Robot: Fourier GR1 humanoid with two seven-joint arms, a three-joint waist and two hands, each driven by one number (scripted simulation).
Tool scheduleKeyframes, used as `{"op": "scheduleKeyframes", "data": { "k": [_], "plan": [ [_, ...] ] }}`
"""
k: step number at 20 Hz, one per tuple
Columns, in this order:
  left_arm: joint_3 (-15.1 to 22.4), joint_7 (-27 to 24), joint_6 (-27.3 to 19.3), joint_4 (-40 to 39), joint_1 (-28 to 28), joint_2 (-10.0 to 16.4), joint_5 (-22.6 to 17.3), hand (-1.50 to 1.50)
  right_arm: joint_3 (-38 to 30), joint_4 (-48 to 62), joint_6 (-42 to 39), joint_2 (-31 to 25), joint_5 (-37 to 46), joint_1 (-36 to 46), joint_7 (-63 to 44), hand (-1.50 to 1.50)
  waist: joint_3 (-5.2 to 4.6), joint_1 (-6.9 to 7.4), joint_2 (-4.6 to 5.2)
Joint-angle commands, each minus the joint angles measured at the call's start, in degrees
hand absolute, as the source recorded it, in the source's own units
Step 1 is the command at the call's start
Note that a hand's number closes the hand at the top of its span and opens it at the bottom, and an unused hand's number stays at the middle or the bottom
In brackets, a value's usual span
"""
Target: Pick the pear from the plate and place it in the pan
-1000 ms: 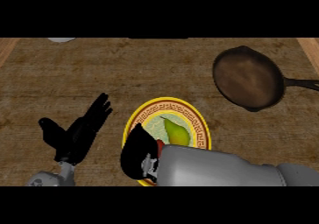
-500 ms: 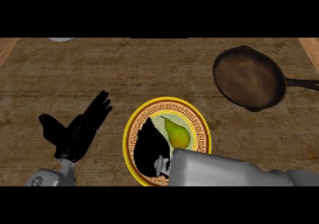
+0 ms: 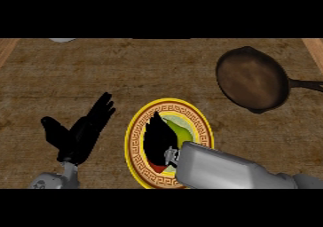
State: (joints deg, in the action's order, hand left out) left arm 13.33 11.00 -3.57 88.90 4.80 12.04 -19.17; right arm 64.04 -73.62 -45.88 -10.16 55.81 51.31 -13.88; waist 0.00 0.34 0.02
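Observation:
A green pear [image 3: 182,132] lies on a round plate [image 3: 136,133] with a yellow rim and a patterned band, near the counter's front middle. My right hand [image 3: 157,141] hovers over the plate with its fingers stretched forward, open. It covers the pear's left side, and I cannot tell whether it touches the fruit. A dark cast-iron pan [image 3: 250,79] sits at the back right, its handle pointing right, with nothing in it. At the left of the plate, my left hand [image 3: 79,134] rests open with its fingers up.
The brown counter has wooden edges at the far left and far right. A small white object [image 3: 62,40] shows at the back left edge. Bare counter lies between the plate and the pan.
My right hand has slid forward over the plate and now covers more of the pear. The left hand, the plate and the pan have not moved.

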Motion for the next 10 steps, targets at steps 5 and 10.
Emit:
{"op": "scheduleKeyframes", "data": {
  "k": [5, 10],
  "plan": [
    [-1.8, -3.2, 3.9, -1.0, -2.4, 0.0, 0.6, 0.00, -2.0, 8.8, 5.5, 3.1, 8.6, -0.6, 7.3, 1.50, -0.01, 0.17, 0.03],
    [-1.9, 0.3, 2.9, -0.1, -0.6, -1.3, 0.4, 0.00, -0.7, 11.0, 16.6, 0.0, 13.1, 0.3, 16.8, 1.50, 0.00, 0.20, 0.08]
  ]
}}
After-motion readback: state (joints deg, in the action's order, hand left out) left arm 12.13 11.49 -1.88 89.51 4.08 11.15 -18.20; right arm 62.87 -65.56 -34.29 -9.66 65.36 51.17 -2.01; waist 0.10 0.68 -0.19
